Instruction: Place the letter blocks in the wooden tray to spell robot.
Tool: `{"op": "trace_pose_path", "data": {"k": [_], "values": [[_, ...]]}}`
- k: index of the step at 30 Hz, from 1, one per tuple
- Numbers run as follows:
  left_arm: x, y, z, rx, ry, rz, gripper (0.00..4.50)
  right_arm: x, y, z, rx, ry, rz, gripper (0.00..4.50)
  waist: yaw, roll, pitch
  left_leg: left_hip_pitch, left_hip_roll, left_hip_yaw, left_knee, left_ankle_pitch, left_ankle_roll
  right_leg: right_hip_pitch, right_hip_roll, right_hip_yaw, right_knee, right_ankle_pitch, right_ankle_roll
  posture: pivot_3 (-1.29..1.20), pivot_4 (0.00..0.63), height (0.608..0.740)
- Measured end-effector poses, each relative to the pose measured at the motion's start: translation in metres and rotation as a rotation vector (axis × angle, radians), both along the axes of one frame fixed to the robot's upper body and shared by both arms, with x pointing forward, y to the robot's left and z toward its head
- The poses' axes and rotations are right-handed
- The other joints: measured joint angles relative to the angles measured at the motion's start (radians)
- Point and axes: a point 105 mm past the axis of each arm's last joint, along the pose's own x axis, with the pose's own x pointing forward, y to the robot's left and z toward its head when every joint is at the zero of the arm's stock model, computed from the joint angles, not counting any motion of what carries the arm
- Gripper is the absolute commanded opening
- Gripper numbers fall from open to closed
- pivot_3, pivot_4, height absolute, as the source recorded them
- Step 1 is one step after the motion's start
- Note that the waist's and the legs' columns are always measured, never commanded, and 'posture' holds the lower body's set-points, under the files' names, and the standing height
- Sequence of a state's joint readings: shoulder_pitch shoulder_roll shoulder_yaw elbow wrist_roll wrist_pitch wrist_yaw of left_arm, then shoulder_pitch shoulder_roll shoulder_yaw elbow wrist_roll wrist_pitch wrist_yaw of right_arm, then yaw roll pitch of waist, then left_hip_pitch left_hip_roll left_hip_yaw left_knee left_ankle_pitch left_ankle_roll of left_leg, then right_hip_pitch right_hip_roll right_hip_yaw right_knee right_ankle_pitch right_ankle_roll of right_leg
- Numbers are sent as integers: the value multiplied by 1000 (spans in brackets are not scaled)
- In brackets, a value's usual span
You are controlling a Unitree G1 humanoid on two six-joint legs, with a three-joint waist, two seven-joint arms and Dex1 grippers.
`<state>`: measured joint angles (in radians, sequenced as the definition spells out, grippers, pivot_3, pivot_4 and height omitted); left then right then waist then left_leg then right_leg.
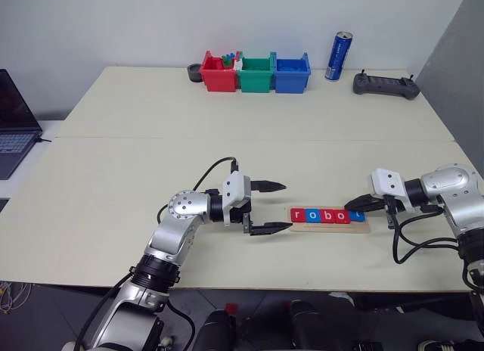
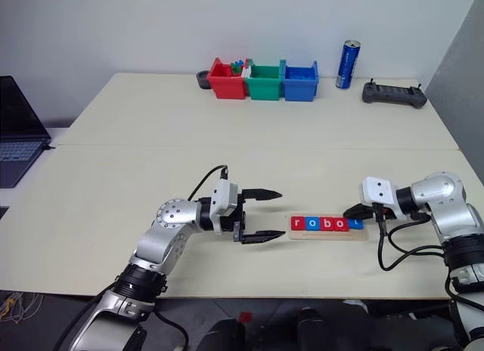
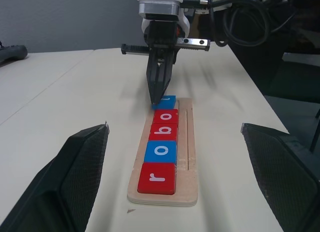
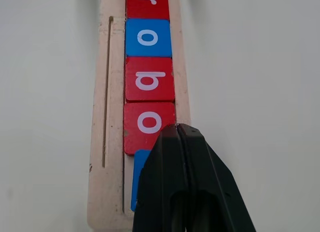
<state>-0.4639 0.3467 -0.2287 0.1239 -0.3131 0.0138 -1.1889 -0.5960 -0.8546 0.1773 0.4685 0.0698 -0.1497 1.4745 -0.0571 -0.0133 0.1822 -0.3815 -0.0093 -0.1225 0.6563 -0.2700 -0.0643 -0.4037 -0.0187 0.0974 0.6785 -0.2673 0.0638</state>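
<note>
Right gripper (image 3: 158, 99): clenched with nothing between its fingers, the joined tips set down on the last blue block (image 3: 164, 102), the t, at the far end of the row.
Left gripper (image 1: 271, 208): released, jaws spread wide, held level just beside the r end of the wooden tray (image 3: 186, 157), touching nothing.
Letter blocks (image 4: 149, 72): r, o, b, o are seated in line on the tray, running away from the right tips toward the left gripper; the blue t lies under the right tips and appears slightly out of line with the rest.
Step in hand: judged as nudging the t square against the second o.
How it is done well: light pressure is applied along the row, the tips are kept low, the neighbours are left undisturbed.
Risk: the tray may be slid if pushed hard.
</note>
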Motion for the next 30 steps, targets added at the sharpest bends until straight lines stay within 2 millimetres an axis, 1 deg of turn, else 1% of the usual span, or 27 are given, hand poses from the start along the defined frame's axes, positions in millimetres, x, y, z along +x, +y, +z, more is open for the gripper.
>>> {"op": "trace_pose_path", "data": {"k": [9,14,18,21,24,28,30], "values": [[0,0,0,1,0,0,4500,0,-5,-1,-18,-2,-4,34,0,0,0,0,0,0,0,0,0,0,0,0,0,0,0,0,150,740],[0,0,0,1,0,0,4500,1,-6,0,3,24,-34,34,0,0,0,0,0,0,0,0,0,0,0,0,0,0,0,0,150,740],[0,0,0,1,0,0,4500,10,-6,11,22,-8,-63,34,-1,0,0,0,0,0,0,0,0,0,0,0,0,0,0,0,150,740],[0,0,0,1,0,0,4500,18,-12,16,19,-50,-100,34,0,0,0,0,0,0,1,0,0,0,0,0,0,0,0,0,150,740],[0,0,0,2,0,0,4500,19,-18,12,10,-56,-114,34,0,0,0,-1,0,0,1,0,0,0,0,0,0,0,0,0,150,740],[1,0,0,2,-2,-1,4500,18,-19,8,0,-61,-101,34,-1,0,0,0,0,0,1,0,0,0,0,0,0,0,0,0,150,740],[1,0,0,3,-4,-2,4500,14,-20,3,-3,-44,-100,34,0,0,0,0,0,0,1,0,0,0,0,0,0,0,0,0,150,740]]}}
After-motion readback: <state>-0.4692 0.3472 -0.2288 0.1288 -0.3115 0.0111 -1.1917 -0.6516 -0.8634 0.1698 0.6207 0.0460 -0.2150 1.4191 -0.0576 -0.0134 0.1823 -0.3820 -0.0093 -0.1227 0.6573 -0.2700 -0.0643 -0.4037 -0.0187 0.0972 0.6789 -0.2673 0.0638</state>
